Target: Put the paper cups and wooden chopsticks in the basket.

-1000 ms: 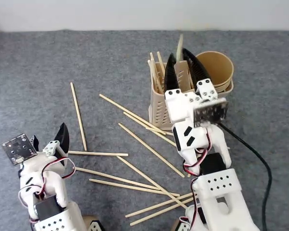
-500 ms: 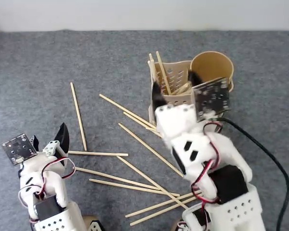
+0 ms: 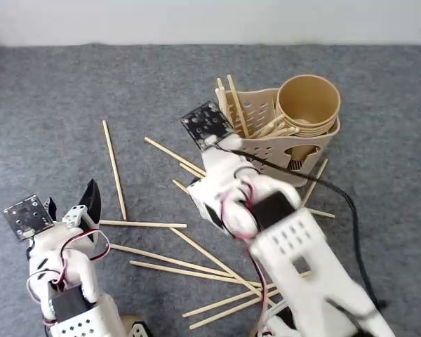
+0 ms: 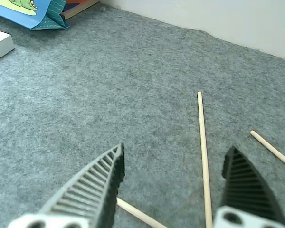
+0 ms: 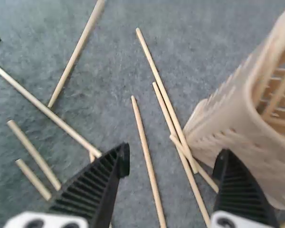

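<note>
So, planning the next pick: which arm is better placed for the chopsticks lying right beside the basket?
Right, probably: the right gripper, open, hangs over those chopsticks next to the basket; the left gripper is open over bare mat farther away.

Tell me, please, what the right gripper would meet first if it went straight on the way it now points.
Most likely the loose chopsticks on the grey mat, which lie between the open jaws of the right gripper. The basket stands just to one side; depth is hard to judge.
</note>
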{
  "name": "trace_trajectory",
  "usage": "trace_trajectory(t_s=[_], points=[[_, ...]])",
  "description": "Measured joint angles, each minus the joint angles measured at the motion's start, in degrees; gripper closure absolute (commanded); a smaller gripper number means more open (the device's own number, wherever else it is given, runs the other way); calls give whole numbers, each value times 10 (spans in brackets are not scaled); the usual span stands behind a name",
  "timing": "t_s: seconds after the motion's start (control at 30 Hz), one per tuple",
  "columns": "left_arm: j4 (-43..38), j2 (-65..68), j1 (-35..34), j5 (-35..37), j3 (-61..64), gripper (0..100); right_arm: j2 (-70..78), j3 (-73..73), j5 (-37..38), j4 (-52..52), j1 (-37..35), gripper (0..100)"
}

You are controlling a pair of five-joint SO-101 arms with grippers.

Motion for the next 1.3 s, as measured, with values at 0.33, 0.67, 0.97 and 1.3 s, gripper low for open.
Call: trace_trajectory(t_s=[0.33,0.67,0.97,1.3], points=[[0,0,0,0,0,684,234,-116,98,1,-17,704],[0,0,0,0,0,684,433,-254,167,25,-24,703],[0,0,0,0,0,684,618,-447,174,59,-6,706],[0,0,0,0,0,684,732,-547,175,74,19,837]])
